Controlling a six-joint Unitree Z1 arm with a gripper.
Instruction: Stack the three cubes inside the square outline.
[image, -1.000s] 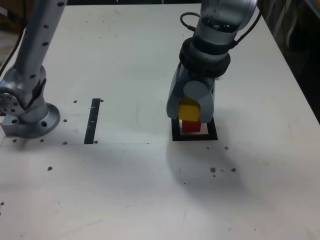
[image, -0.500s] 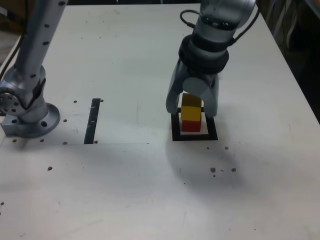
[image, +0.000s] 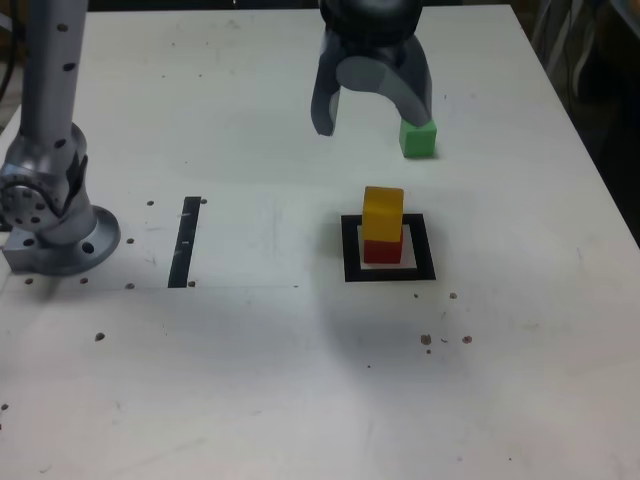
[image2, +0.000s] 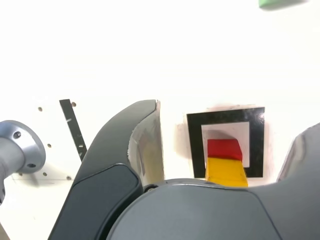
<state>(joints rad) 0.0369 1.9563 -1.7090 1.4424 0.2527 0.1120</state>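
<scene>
Jaws lifted clear and spread empty, yellow cube (image: 382, 212) upright on red cube (image: 380, 250), seemingly slightly askew

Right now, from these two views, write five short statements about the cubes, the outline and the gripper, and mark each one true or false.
1. The yellow cube sits on the red cube. True.
2. The green cube is on top of the stack. False: it lies alone on the table, outside the square outline.
3. The gripper is open and holds nothing. True.
4. The red cube stands outside the square outline. False: it stands within it.
5. The black strip lies at the exterior view's right of the stack. False: it lies at the left.
</scene>
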